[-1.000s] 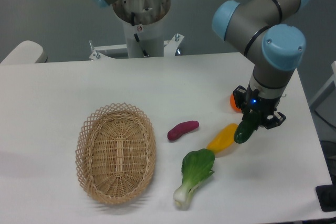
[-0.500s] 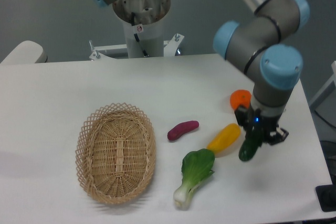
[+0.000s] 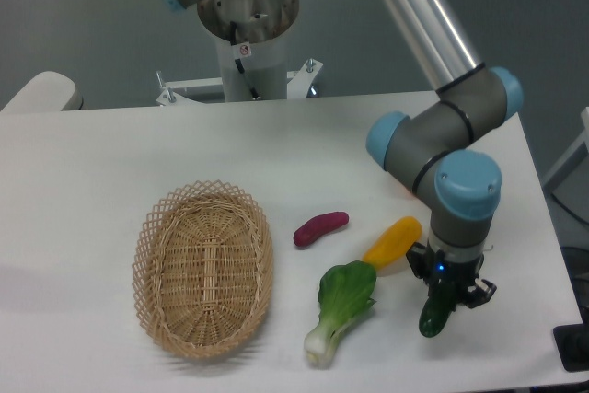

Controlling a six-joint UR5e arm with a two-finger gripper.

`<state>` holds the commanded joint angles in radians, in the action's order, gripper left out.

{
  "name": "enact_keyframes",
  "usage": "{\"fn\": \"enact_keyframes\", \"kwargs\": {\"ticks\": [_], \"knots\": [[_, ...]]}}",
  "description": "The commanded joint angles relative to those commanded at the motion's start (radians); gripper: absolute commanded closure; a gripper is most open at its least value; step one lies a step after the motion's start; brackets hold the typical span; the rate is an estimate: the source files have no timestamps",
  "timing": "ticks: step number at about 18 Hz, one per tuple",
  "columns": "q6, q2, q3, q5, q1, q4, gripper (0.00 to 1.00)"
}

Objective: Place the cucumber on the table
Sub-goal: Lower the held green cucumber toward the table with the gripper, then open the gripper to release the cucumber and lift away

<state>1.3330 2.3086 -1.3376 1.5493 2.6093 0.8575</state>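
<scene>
The dark green cucumber hangs tilted in my gripper, which is shut on its upper end. Its lower tip is at or just above the white table near the front right; I cannot tell if it touches. The gripper sits to the right of the yellow vegetable and the bok choy.
An oval wicker basket stands at the left front. A purple sweet potato lies in the middle. The arm's wrist hides the orange fruit behind it. The table's right edge and front edge are close to the gripper.
The gripper has moved down and toward the front edge with the cucumber, from beside the orange fruit to low over the table. The arm now covers the orange fruit.
</scene>
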Motion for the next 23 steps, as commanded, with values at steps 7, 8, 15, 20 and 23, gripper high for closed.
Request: {"fn": "enact_keyframes", "kwargs": {"ticks": [7, 8, 15, 20, 23], "knots": [[-0.003, 0.006, -0.003, 0.000, -0.003, 0.002, 0.53], [0.002, 0.006, 0.001, 0.000, -0.003, 0.002, 0.34], [0.011, -0.015, 0.043, 0.008, -0.006, 0.018, 0.01], [0.050, -0.115, 0.097, 0.008, -0.020, 0.216, 0.01], [0.179, -0.181, 0.107, 0.008, 0.017, 0.346, 0.01]]}}
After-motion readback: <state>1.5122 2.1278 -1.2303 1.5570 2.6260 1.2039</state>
